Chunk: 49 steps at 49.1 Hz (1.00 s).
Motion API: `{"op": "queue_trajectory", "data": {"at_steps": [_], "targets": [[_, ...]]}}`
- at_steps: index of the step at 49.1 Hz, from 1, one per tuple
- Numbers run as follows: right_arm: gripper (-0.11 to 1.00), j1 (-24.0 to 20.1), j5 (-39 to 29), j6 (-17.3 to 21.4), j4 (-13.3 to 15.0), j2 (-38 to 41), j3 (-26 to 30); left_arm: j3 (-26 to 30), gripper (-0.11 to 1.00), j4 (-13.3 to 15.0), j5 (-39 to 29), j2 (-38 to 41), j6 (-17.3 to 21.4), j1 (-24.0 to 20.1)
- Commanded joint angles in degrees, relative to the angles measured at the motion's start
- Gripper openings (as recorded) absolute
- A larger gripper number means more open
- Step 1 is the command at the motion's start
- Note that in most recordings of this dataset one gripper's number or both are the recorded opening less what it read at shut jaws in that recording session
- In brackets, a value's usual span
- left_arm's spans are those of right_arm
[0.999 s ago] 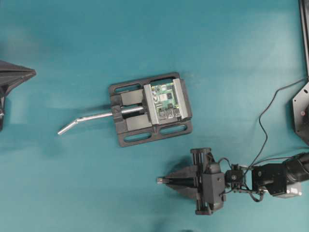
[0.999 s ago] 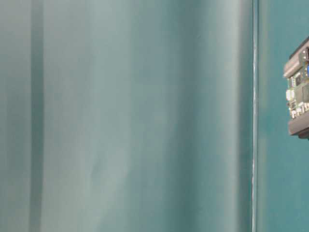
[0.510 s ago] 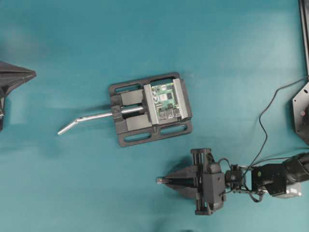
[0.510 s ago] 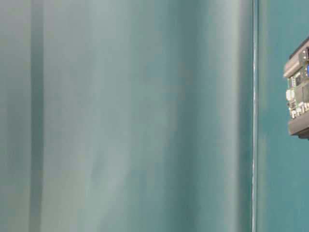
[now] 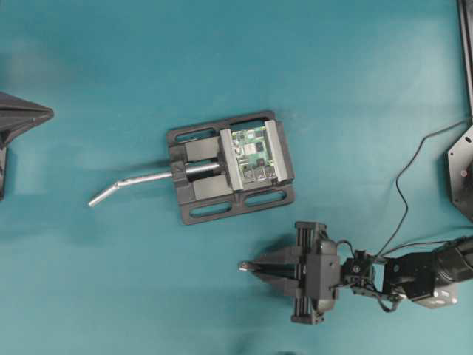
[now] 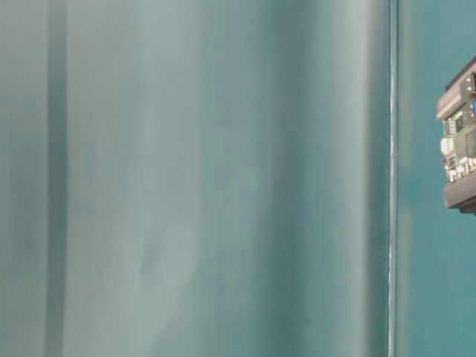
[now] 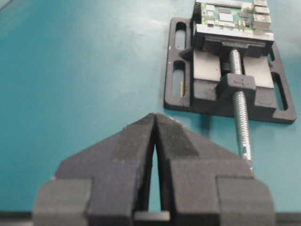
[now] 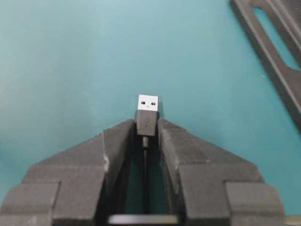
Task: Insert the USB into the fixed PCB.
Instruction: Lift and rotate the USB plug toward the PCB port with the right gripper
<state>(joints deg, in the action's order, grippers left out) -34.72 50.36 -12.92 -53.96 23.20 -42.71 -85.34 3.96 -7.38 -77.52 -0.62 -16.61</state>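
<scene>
The USB [image 8: 147, 110], a dark plug with a metal tip, is pinched between my right gripper's [image 8: 146, 123] fingers, tip sticking out forward; its cable runs back between them. In the overhead view the right gripper [image 5: 245, 266] holds the USB [image 5: 241, 265] below and in front of the vise, tip pointing left. The fixed PCB [image 5: 253, 154] is green and clamped in the black vise [image 5: 203, 211]. It also shows in the left wrist view [image 7: 230, 16] and at the table-level view's right edge [image 6: 461, 141]. My left gripper [image 7: 155, 117] is shut and empty, far left [image 5: 50, 115].
The vise's silver screw handle [image 5: 129, 181] sticks out left over the teal table; it also shows in the left wrist view [image 7: 241, 120]. The thin black cable [image 5: 403, 188] loops at the right. A vise corner [image 8: 277, 52] shows at the right wrist view's top right.
My right gripper, with the USB in it, has shifted a little up toward the vise in the overhead view. The left gripper has barely moved.
</scene>
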Motion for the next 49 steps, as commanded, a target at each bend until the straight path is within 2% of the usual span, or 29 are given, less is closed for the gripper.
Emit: {"op": "queue_trajectory", "data": {"at_steps": [1, 9, 15, 23, 28, 33, 49], "targets": [[0.22, 0.00, 1.58, -0.09, -1.93, -0.79, 1.05, 1.58, 0.00, -0.26, 0.26, 0.44, -0.09, -0.26], [0.22, -0.88, 4.31, -0.97, -7.65, -0.79, 2.11, 1.67, 0.00, -0.26, 0.26, 0.35, -0.09, -0.26], [0.22, -2.46, 8.70, -4.75, -16.61, -0.79, 3.16, 1.58, 0.00, -0.26, 0.26, 0.35, -0.09, -0.26], [0.22, -4.22, 13.18, -12.13, -27.86, -0.35, 6.68, 1.58, 0.00, -0.26, 0.26, 0.35, -0.09, -0.26], [0.22, -5.01, 16.87, -16.08, -33.22, 0.88, 10.20, 1.58, 0.00, -0.26, 0.26, 0.44, -0.09, -0.26], [0.22, -5.71, 21.71, -17.05, -38.50, 2.72, 13.89, 1.58, 0.00, -0.26, 0.26, 0.35, -0.09, -0.26], [0.22, -5.80, 32.61, -17.23, -49.31, 8.44, 22.68, 1.67, 0.00, -0.26, 0.26, 0.35, -0.09, -0.26]]}}
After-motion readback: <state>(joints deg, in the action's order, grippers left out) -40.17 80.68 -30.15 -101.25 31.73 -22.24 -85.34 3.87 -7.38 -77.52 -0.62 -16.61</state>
